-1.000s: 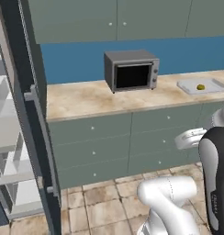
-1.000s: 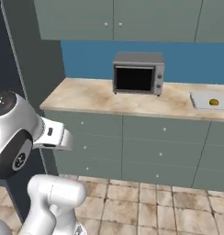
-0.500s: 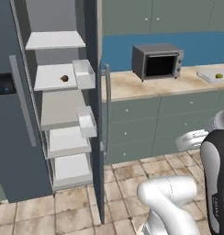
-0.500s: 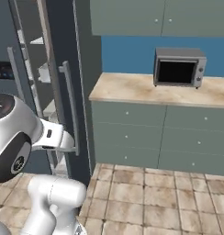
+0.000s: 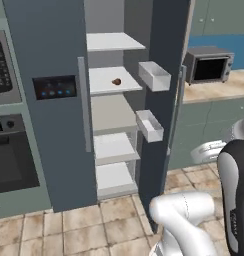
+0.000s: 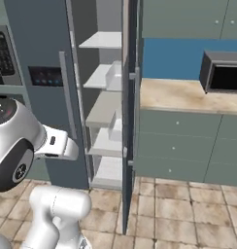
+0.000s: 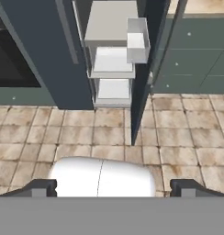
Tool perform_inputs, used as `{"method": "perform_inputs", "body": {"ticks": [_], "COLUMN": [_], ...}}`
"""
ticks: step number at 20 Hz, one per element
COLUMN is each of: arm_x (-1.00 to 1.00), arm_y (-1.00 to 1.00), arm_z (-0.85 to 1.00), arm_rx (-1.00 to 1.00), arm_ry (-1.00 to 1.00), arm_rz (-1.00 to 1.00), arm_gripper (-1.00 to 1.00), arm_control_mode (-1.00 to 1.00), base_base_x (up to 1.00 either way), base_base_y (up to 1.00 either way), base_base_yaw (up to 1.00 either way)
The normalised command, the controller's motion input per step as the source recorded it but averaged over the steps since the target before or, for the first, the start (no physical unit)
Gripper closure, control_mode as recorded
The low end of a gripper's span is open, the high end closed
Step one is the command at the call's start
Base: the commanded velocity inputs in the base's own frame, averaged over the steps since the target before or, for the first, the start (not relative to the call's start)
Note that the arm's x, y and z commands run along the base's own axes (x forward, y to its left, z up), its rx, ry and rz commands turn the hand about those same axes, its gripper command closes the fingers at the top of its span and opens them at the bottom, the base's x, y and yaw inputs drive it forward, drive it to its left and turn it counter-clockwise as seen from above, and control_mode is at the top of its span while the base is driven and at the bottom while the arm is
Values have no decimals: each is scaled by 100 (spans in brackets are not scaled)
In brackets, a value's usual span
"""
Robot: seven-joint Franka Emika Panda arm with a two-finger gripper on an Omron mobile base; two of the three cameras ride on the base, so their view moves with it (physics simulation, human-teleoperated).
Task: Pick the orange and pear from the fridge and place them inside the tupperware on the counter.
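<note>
The room is showing as a rendered kitchen with a floor (image 7: pixel 178 137) of beige and tan square tiles running under everything. The fridge (image 5: pixel 49 125), a tall slate-blue cabinet with a vertical grey handle and a small black panel with blue lights, is standing with its right door (image 5: pixel 161 100) swung open, edge-on toward the cameras. White flat shelves (image 5: pixel 111 80) are stacking up inside it, and two pale boxy bins (image 5: pixel 154 75) are hanging on the inner face of the open door, one above the other. To the right of the fridge the desk (image 6: pixel 188 95), a beige marbled top over grey-green drawers, is running along a blue wall strip (image 6: pixel 169 58), and a grey toaster oven (image 5: pixel 209 65) with a dark window is sitting on it. A black-fronted wall oven (image 5: pixel 6 155) is filling the cabinet left of the fridge.

The pear (image 5: pixel 116 81) is lying on the second white shelf from the top, toward the front, as a small brownish lump; it is too small to tell which way its narrow end is pointing or how its long axis is lying.

The fingers (image 7: pixel 40 187) are showing in the hand view as two small dark tips standing wide apart with nothing between them, aimed at the floor in front of the open fridge and well away from the shelves.
</note>
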Motion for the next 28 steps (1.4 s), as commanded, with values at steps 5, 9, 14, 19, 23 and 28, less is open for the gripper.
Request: {"method": "perform_inputs", "body": {"ticks": [5, 9, 14, 19, 23, 28], "arm_x": [0, 0, 0, 0, 0, 0], "arm_y": [0, 0, 0, 0, 0, 0], "arm_z": [0, 0, 0, 0, 0, 0], "arm_rx": [0, 0, 0, 0, 0, 0], "arm_ry": [0, 0, 0, 0, 0, 0], "arm_rz": [0, 0, 0, 0, 0, 0], "arm_gripper": [-100, -100, -100, -100, -100, -100], "arm_control_mode": [100, 100, 100, 100, 100, 100], "base_base_x": [50, 77, 74, 70, 67, 56], "base_base_y": [65, 8, 2, 22, 8, 16], "base_base_yaw": [-3, -10, -14, -10, -11, -9]}}
